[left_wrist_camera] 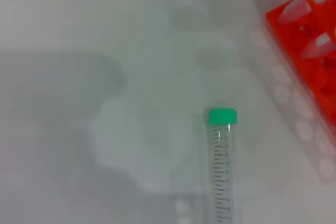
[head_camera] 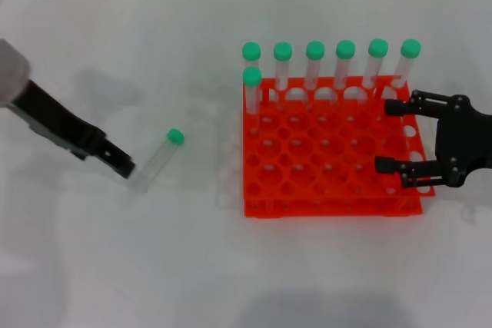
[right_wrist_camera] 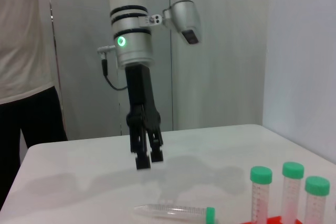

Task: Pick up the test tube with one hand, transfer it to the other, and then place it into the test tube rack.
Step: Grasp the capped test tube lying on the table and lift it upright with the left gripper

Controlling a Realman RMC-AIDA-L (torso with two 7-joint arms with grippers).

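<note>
Nothing was done yet: the tube (head_camera: 157, 157) lay on the counter (head_camera: 154, 266), left gripper (head_camera: 123, 165) open above it, right gripper (head_camera: 393, 136) spread over the rack (head_camera: 307, 205).

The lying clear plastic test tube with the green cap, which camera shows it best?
The left wrist view: the clear plastic test tube with the green cap fills the foreground, with its printed graduation marks readable. The head view shows it whole but faint beside the left tool. The right wrist view shows it low at the frame's edge.
</note>
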